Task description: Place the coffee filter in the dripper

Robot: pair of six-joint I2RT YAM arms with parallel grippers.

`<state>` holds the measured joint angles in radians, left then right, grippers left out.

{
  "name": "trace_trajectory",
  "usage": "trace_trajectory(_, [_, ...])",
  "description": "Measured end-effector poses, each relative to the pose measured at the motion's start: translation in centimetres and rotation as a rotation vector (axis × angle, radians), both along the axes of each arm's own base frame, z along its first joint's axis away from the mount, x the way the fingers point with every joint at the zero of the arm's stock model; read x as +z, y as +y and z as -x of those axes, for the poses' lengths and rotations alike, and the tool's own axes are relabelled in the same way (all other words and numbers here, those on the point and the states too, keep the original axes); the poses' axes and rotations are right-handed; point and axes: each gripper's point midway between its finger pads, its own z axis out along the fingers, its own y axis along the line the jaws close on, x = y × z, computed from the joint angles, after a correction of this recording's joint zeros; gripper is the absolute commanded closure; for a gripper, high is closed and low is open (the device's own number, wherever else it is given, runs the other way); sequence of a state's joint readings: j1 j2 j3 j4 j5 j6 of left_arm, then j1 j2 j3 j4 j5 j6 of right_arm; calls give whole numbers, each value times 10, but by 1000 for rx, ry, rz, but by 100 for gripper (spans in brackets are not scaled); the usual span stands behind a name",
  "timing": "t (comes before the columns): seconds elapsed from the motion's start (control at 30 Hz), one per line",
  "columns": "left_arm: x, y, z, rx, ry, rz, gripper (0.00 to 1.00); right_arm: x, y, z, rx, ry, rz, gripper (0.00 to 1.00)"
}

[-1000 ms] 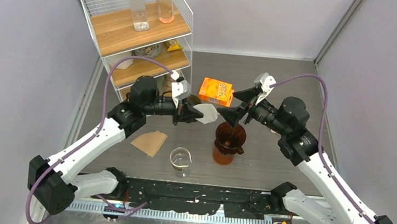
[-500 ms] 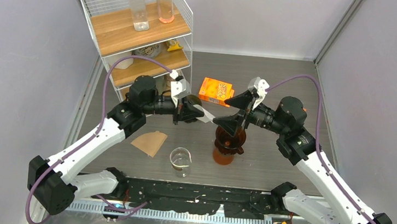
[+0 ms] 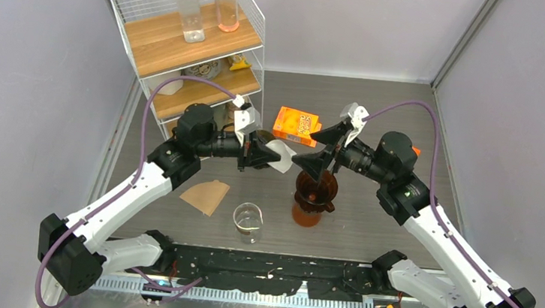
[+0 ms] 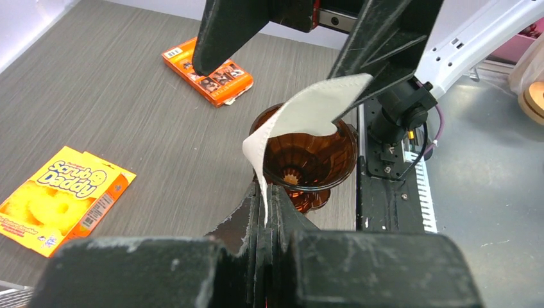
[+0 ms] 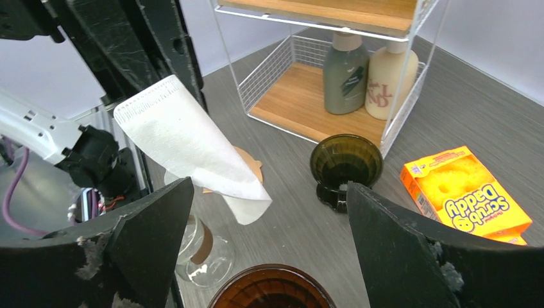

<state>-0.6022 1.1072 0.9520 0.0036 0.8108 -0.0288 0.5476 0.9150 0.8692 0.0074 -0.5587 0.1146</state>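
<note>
My left gripper (image 3: 263, 153) is shut on the lower edge of a white paper coffee filter (image 3: 280, 156) and holds it in the air, just left of and above the amber glass dripper (image 3: 315, 192). In the left wrist view the filter (image 4: 308, 106) curls up from my gripper (image 4: 266, 192) over the dripper (image 4: 305, 154). My right gripper (image 3: 305, 147) is wide open, facing the filter above the dripper. In the right wrist view the filter (image 5: 186, 141) hangs ahead of the open gripper (image 5: 269, 187), not touched by it, with the dripper's rim (image 5: 269, 292) below.
A brown filter (image 3: 205, 195) and a glass beaker (image 3: 248, 222) lie left of the dripper. A Scrub Daddy box (image 3: 296, 125) lies behind it. A wire shelf rack (image 3: 189, 48) with bottles stands at back left, a dark dripper (image 5: 346, 160) beside it.
My right gripper has moved left, closer to the filter, staying open. My left gripper has kept the filter in about the same place, its free end turning a little.
</note>
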Motion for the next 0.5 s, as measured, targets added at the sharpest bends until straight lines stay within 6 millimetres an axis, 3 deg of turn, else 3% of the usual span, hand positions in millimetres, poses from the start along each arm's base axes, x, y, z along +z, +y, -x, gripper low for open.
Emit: trace_trajectory(0.5, [1,-3,19,-119,8,12,100,3,-8,-22,-129,-5,-24,5])
